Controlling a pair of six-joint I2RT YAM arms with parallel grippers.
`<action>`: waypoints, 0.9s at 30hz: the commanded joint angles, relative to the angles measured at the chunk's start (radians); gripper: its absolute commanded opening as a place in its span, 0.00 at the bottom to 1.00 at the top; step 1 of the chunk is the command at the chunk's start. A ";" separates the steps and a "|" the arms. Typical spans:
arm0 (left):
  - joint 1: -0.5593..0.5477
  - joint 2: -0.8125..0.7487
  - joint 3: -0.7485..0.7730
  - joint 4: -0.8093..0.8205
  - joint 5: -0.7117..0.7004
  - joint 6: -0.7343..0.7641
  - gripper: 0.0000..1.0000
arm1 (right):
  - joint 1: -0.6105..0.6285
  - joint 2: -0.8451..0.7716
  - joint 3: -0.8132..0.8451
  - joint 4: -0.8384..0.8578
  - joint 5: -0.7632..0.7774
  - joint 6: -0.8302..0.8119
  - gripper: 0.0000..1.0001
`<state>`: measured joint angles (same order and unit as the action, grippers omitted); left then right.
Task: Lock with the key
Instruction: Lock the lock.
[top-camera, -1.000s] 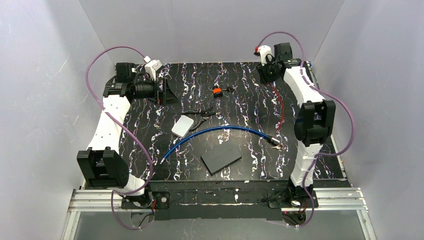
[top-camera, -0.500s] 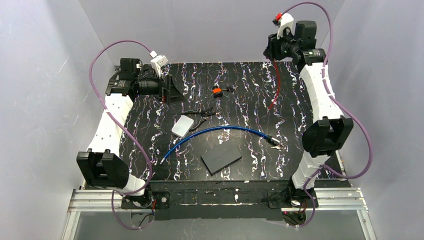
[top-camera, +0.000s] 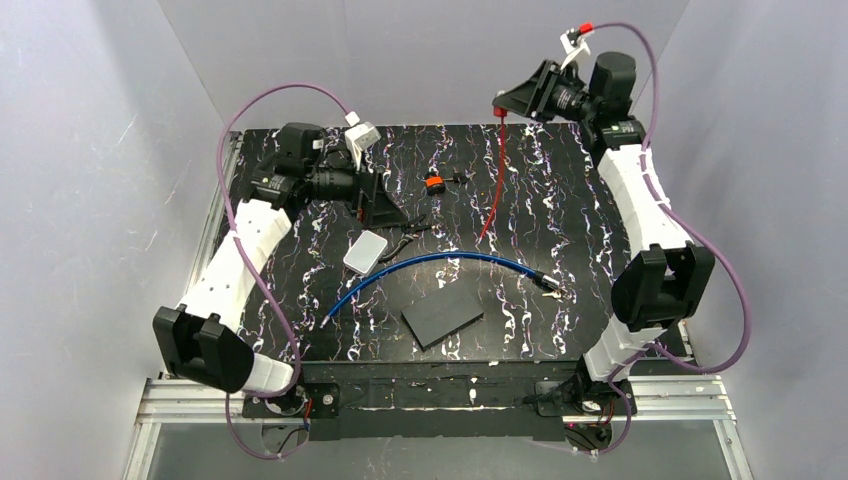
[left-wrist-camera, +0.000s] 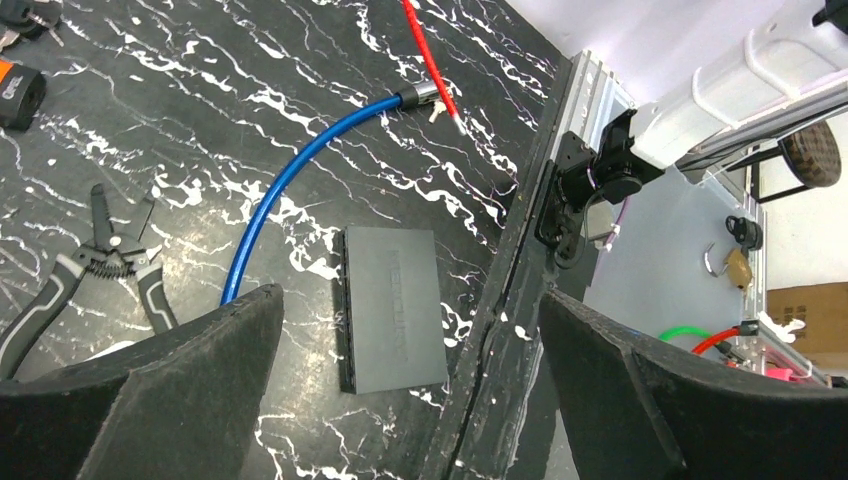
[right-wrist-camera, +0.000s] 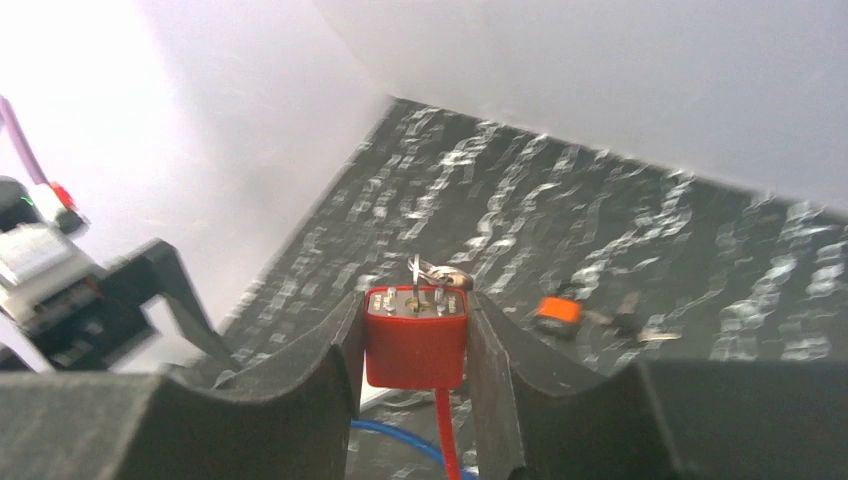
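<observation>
The lock, a long blue cable (top-camera: 440, 258) with dark metal ends, lies curved across the middle of the table. It also shows in the left wrist view (left-wrist-camera: 290, 170). My right gripper (top-camera: 503, 103) is raised above the far edge and shut on a red lock body (right-wrist-camera: 415, 350). A key (right-wrist-camera: 430, 272) sticks in the top of that body. A thin red cable (top-camera: 492, 180) hangs from it above the table. My left gripper (top-camera: 385, 210) is open and empty above the table's left part, apart from the blue cable.
A flat grey box (top-camera: 443, 315) lies near the front edge. A small white box (top-camera: 365, 252) and pliers (top-camera: 405, 228) lie left of centre. A small orange-and-black item (top-camera: 434, 183) lies at the back. White walls enclose the table.
My right gripper has risen and swung left with the red lock body, lifting its red cable off the table. My left gripper has moved right towards the centre.
</observation>
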<state>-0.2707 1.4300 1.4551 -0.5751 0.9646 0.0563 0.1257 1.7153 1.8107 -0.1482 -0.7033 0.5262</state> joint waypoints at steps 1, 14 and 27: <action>-0.029 -0.083 -0.115 0.216 -0.005 -0.092 0.98 | 0.001 -0.019 -0.146 0.325 -0.137 0.407 0.01; -0.106 -0.037 -0.150 0.419 -0.038 -0.256 0.98 | 0.079 -0.137 -0.399 0.557 -0.127 0.563 0.01; -0.239 0.112 -0.095 0.653 -0.115 -0.517 0.94 | 0.188 -0.162 -0.494 0.801 -0.075 0.725 0.01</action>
<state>-0.4820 1.5234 1.3006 0.0086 0.8772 -0.3950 0.3054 1.5963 1.3300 0.4690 -0.8089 1.1568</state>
